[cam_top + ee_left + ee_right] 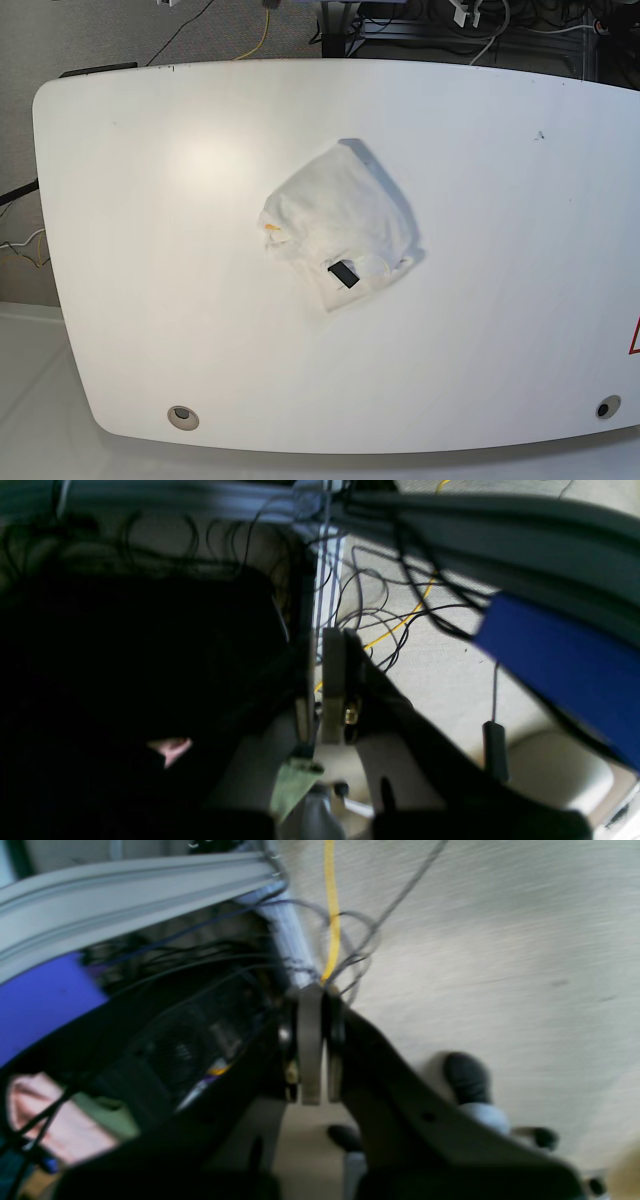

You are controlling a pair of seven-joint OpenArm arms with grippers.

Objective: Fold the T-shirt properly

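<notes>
The white T-shirt lies in a crumpled, bunched heap near the middle of the white table, its small black neck label facing up at the front and a bit of orange print at its left edge. Only small parts of both arms show at the top edge of the base view. In the left wrist view, my left gripper looks shut and empty, off the table over carpet and cables. In the right wrist view, my right gripper is shut and empty, also over the floor. The T-shirt is out of both wrist views.
Round cable holes sit at the table's front left and front right. A red mark is at the right edge. Loose black and yellow cables lie on the carpet, beside a grey rail with a blue band.
</notes>
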